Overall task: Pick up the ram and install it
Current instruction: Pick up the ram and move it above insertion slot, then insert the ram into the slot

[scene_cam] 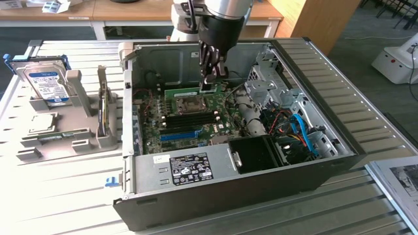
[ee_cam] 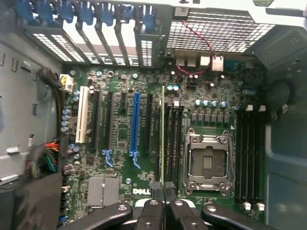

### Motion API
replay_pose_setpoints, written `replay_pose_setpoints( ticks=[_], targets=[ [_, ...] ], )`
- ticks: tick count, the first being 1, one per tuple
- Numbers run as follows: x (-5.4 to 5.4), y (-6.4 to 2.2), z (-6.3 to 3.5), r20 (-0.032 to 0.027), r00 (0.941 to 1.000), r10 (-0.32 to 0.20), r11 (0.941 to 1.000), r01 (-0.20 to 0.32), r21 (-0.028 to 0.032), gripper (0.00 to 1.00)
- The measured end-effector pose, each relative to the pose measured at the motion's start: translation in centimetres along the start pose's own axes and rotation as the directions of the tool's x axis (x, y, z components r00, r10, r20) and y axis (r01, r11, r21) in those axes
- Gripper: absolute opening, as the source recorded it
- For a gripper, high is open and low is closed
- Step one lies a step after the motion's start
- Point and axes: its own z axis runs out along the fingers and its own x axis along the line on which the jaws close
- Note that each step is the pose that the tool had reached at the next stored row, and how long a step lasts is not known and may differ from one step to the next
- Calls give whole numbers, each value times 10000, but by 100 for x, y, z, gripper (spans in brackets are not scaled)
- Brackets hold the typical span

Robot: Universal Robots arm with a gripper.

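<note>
Computer case point(scene_cam: 261, 181): black, lying open, fills the middle of the exterior view.
Motherboard point(scene_cam: 153, 132): green, flat inside the case, centre of frame, with the processor socket point(scene_cam: 187, 104) on it.
Gripper point(scene_cam: 209, 84): reaches down from upper centre; jaws almost closed, pinching the ram by its top edge.
Ram point(scene_cam: 186, 91): thin green stick, upper centre, edge-down over the slots beside the socket — whether it is seated, cannot tell.
Handling: likely light, stiff and fragile — best held by the bare long edge, clear of the chips.
</note>
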Motion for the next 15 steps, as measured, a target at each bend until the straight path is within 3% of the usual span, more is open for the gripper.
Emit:
replay_pose_setpoints(
  ticks=[10,15],
  targets=[
    [-141,-5,9,-17,10000,2,10000,-2,-1,11],
    [-147,-6,9,-18,10000,2,10000,-2,0,11]
  ],
)
